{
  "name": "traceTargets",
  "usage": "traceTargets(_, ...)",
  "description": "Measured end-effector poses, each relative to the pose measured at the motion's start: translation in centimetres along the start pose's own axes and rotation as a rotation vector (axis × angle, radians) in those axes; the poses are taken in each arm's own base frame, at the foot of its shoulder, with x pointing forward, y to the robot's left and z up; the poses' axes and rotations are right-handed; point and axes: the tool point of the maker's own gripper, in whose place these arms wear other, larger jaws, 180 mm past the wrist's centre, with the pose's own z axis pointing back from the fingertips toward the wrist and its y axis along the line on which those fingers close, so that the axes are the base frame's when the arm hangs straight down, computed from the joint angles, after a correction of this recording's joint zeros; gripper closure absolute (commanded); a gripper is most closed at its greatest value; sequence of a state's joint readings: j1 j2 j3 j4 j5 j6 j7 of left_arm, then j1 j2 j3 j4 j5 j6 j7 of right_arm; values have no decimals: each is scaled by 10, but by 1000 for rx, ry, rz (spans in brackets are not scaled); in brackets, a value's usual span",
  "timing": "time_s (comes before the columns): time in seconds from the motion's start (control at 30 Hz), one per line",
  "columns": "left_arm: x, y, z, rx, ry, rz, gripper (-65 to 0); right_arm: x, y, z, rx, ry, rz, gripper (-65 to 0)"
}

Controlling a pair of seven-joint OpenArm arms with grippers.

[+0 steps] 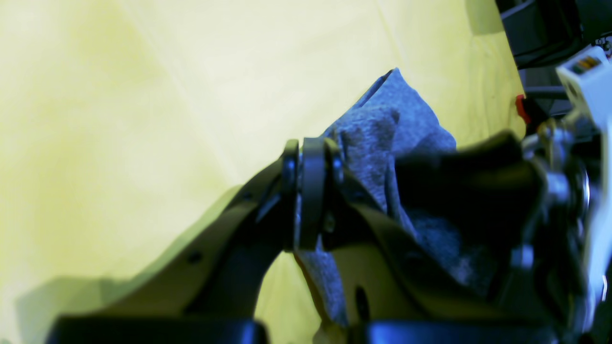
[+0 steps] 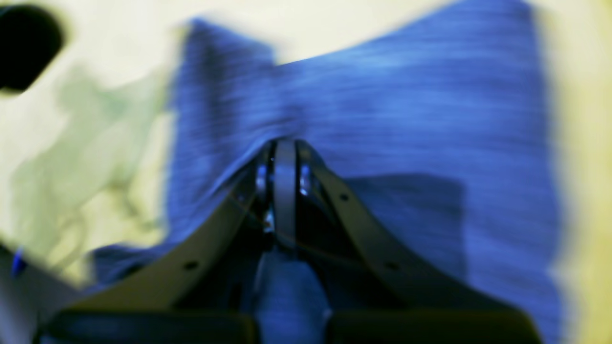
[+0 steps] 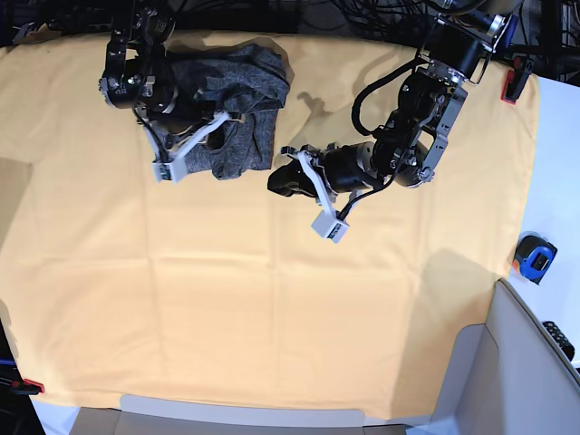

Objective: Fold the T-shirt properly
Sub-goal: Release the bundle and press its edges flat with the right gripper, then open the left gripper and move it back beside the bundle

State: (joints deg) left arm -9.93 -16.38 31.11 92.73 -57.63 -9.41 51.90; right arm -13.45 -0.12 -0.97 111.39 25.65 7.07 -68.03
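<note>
The dark-grey T-shirt [image 3: 237, 95] lies bunched and partly folded on the yellow-orange cloth [image 3: 272, 299] at the far left of the base view. My right gripper [image 3: 228, 118] sits over the shirt's middle. The blurred right wrist view shows that gripper [image 2: 285, 145] shut on a pinched fold of the T-shirt [image 2: 406, 110]. My left gripper [image 3: 278, 181] is at the shirt's near right corner. In the left wrist view it [image 1: 313, 148] is shut, with nothing between its fingers.
A blue and orange tape measure [image 3: 533, 256] lies on the white surface past the cloth's right edge. Red clamps [image 3: 512, 86] [image 3: 27, 385] pin the cloth at the far right and near left. A grey bin wall [image 3: 489, 381] stands at the near right.
</note>
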Motion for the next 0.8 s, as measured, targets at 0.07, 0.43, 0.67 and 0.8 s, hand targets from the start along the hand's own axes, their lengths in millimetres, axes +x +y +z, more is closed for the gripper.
traceTargets(0.07, 1, 0, 0, -1, -4, 0, -1, -2, 22, -6, 50, 16, 45, 0)
traceTargets(0.43, 0, 2, 1, 4, 0, -1, -1, -10, 81, -14, 193, 76, 304, 0)
traceTargets(0.67, 9, 10, 19, 34, -14, -42, -11, 54, 7, 19, 35, -109, 162, 0)
traceTargets(0.8, 27, 18, 46, 68, -115, -24, -89, 87, -34, 52, 49, -221, 78, -57)
